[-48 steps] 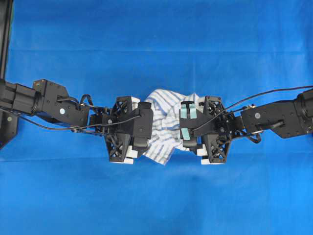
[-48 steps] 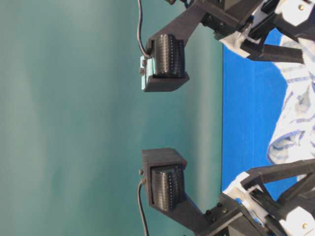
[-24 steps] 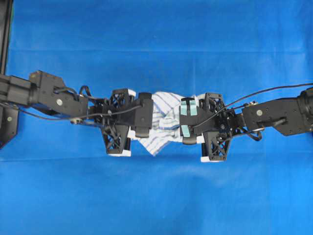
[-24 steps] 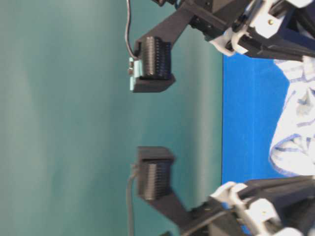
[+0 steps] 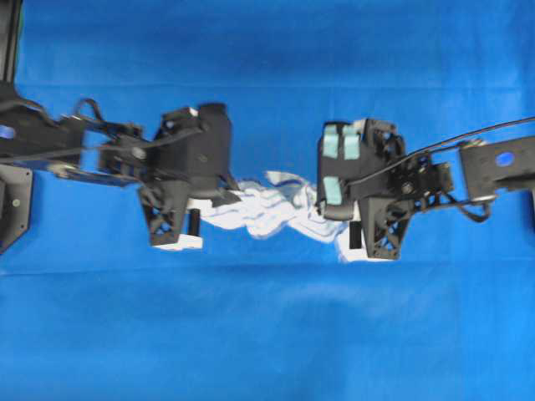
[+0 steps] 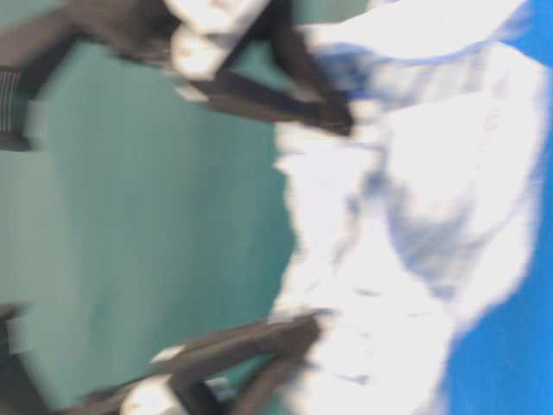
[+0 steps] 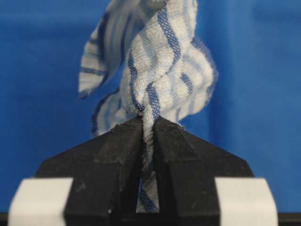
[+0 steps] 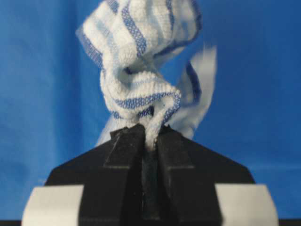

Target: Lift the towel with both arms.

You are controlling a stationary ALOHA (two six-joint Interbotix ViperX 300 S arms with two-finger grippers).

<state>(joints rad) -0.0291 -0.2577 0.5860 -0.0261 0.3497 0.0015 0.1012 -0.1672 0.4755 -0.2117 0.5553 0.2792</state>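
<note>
— Both ends pinched? 
— Yes. The left gripper (image 7: 148,123) has its jaws clenched on the striped towel (image 5: 272,211); the right gripper (image 8: 149,132) grasps the other end. 
— Where's the towel? 
— Strung between them, above the blue tablecloth (image 5: 267,334).

A: table-level view is blurred, the towel's folds still visible, stripes faint.
B: yep, and both wrist views cut the towel's top off at the edge.
</note>
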